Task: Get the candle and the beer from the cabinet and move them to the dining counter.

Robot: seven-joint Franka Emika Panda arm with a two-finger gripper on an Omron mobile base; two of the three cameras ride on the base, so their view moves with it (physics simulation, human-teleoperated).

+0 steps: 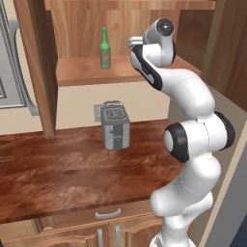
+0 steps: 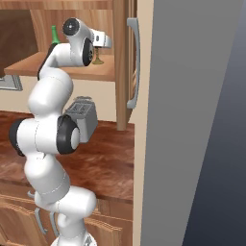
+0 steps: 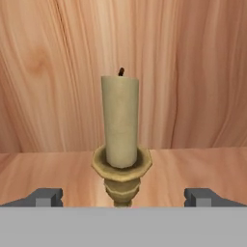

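Standing upright on the shelf of the medium-brown wooden wall cabinet (image 1: 87,72), the short cream taper candle in its small brass holder (image 3: 120,144) looks light and stiff; the wax column is probably a little slick and could mark or snap under a hard squeeze, and the whole piece, tall over a small base, seems easy to tip with a sideways nudge; the safest hold is likely low, across the brass stem or cup just under the wax, where metal takes the pressure and the weight sits below the fingers.

In the hand view the candle stands dead ahead, centred between the two dark finger tips (image 3: 46,197) at the lower corners and a short way in front of them, not yet between them; the two-finger gripper (image 3: 123,198) is spread wide and carries nothing; nothing touches the candle.

From the right base view the brass foot shows just beyond the hand; the slim green glass bottle (image 1: 105,48) stands well apart on the same shelf, toward the arm's left, so a straight reach should not disturb it; below sits a grey toaster (image 1: 115,126) on the reddish-brown worktop (image 1: 58,169).
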